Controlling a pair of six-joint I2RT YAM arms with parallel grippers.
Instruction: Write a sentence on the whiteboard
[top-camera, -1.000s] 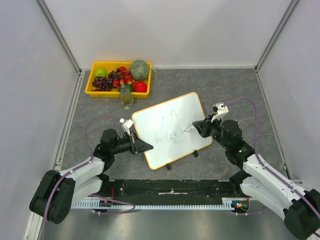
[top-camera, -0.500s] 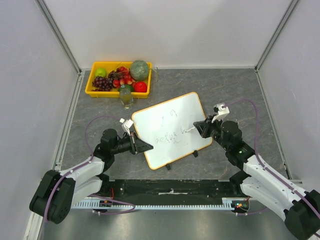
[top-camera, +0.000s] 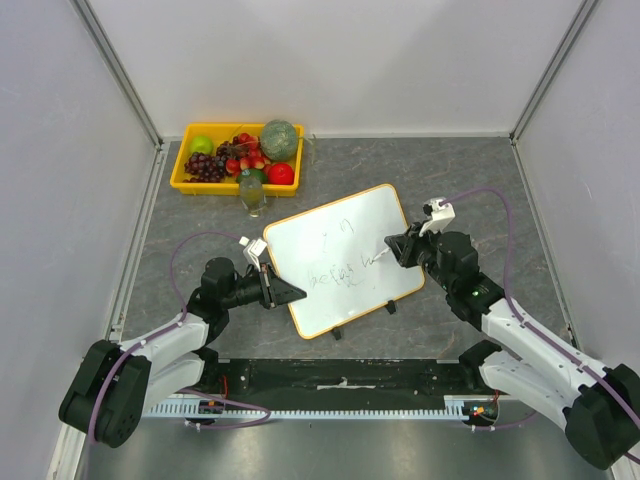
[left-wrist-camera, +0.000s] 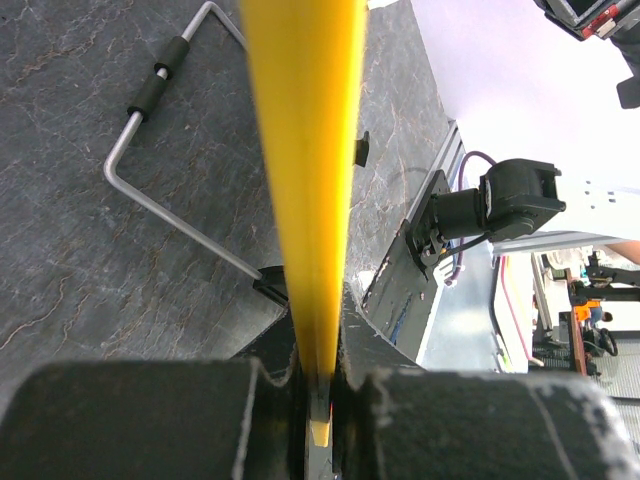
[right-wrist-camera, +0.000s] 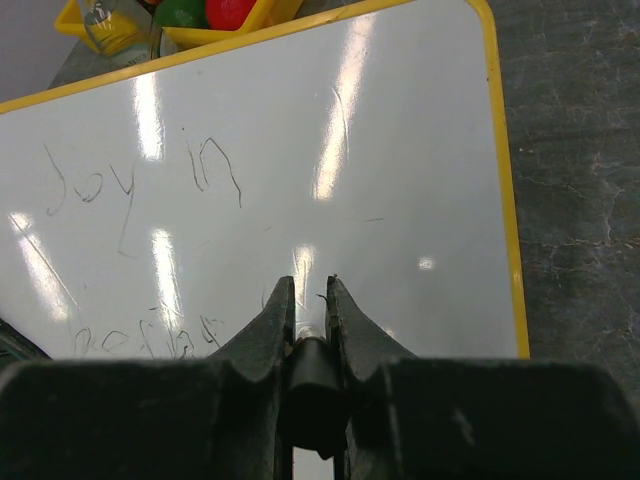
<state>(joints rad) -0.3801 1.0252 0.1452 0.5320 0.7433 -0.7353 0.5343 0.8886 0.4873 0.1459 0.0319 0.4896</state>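
The whiteboard (top-camera: 345, 225), white with a yellow frame, stands tilted mid-table. Thin dark words of the sentence (top-camera: 338, 272) run in two lines; in the right wrist view the top line reads "Joy in" (right-wrist-camera: 140, 180) and a second line (right-wrist-camera: 150, 338) sits below. My left gripper (top-camera: 292, 294) is shut on the board's yellow edge (left-wrist-camera: 300, 150) at its near-left side. My right gripper (top-camera: 392, 250) is shut on a white marker (right-wrist-camera: 312, 375), whose tip is at the board's surface (right-wrist-camera: 420, 150) to the right of the second line.
A yellow tray (top-camera: 186, 183) of fruit sits at the far left, with a glass jar (top-camera: 252, 196) just in front of it. Two black clips (top-camera: 337, 333) are on the board's near edge. The board's wire stand (left-wrist-camera: 160, 82) rests on the grey tabletop.
My right gripper has shifted slightly away from the near edge with the marker. The left gripper and the board have stayed still.
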